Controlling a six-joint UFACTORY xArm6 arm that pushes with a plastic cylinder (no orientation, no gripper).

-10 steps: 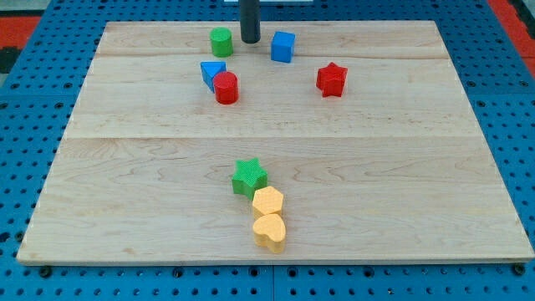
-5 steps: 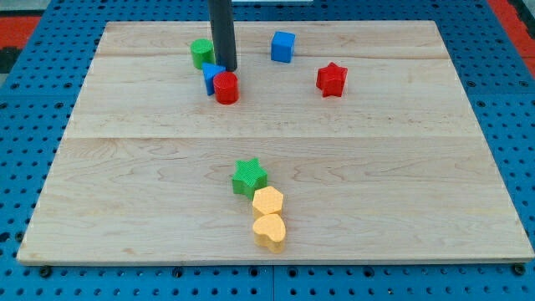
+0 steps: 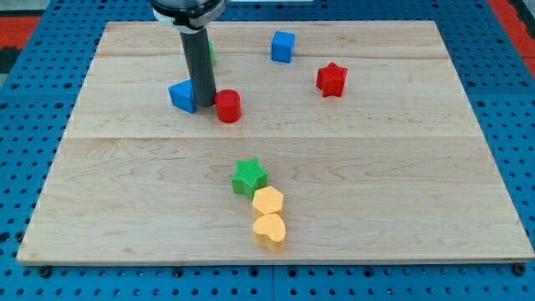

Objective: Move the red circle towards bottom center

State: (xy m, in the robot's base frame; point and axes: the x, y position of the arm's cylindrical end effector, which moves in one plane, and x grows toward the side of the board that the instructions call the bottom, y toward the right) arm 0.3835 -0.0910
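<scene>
Nearest the view's bottom, slightly left of centre, I see two pale yellow plastic blocks touching one another: a yellow heart-shaped block [image 3: 269, 232] closest to the edge and a yellow hexagon-like block [image 3: 268, 201] just above it. Touching that upper one, toward the view's top left, sits a green ribbed star block [image 3: 249, 176]. All three rest on the light wooden plank worktop [image 3: 401, 167], which lies on a blue perforated base [image 3: 17, 167].

Further up, in the upper half of the board and left of centre, is the task's thing: the red cylindrical circle block [image 3: 227, 106], standing upright. My tip [image 3: 205, 104] is down on the worktop right at that block's left side, so close that I read it as touching, and it sits between the red circle and a blue block [image 3: 182, 95] of wedge-like shape, which lies just to the tip's left. The dark rod rises from there toward the view's top, where the arm's black mount shows at the frame edge.

As for a hand, the rig carries none; the rod holds nothing and only presses against blocks.

Well to the right at about the same depth stands a red star block [image 3: 331, 79]. Farther back, a blue cube [image 3: 282, 46] sits near the top edge. A green block [image 3: 211, 53] peeks out behind the rod; its shape I cannot make out.
</scene>
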